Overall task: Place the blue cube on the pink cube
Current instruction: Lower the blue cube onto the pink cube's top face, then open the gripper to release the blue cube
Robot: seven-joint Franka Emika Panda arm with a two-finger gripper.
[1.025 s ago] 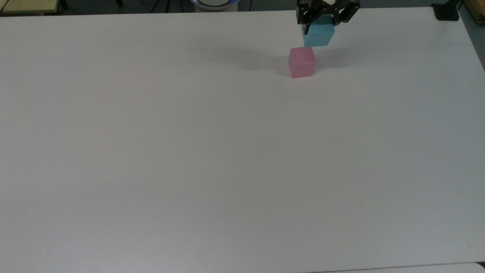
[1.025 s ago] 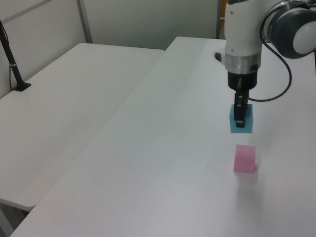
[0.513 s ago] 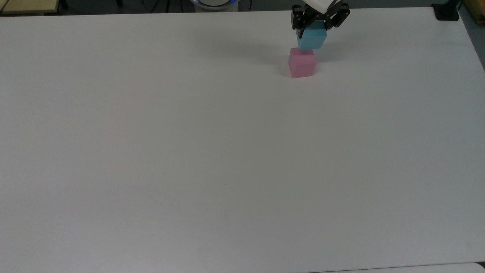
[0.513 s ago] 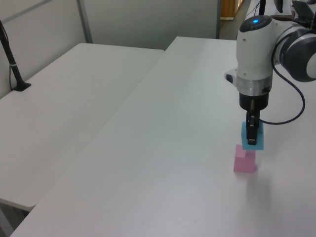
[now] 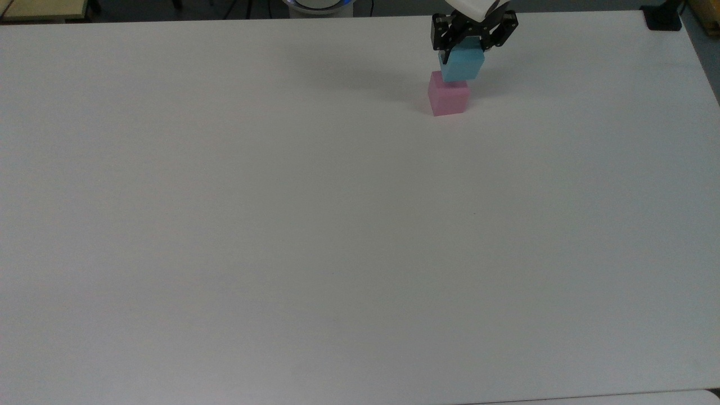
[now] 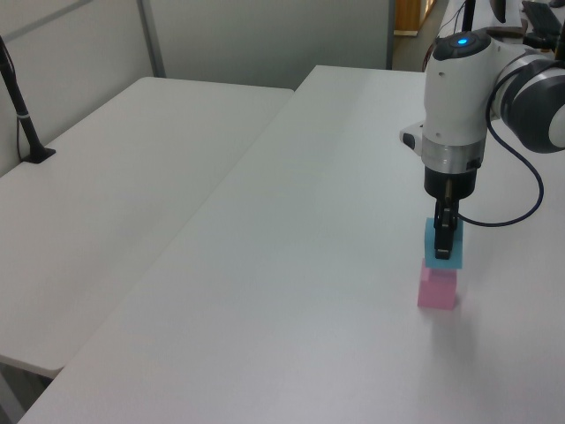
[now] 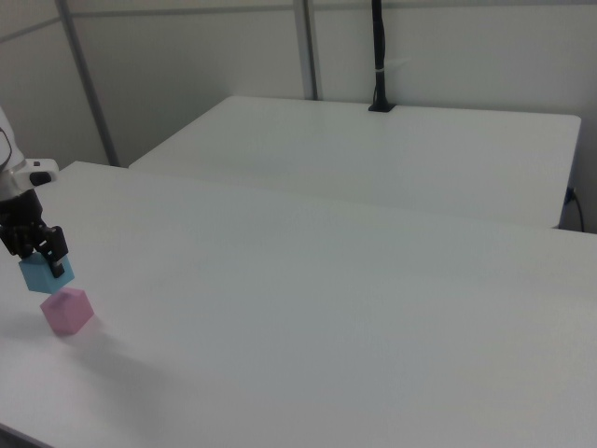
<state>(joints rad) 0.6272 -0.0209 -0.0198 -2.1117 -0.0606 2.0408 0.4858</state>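
Upper right of the top view: gripper (image 5: 462, 46) pinching the blue cube (image 5: 462, 64) right over the pink cube (image 5: 448, 97); they are not touching yet.

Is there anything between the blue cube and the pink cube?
Nothing. In the left view the blue cube, held by the gripper, sits directly above the pink cube, not yet touching it.
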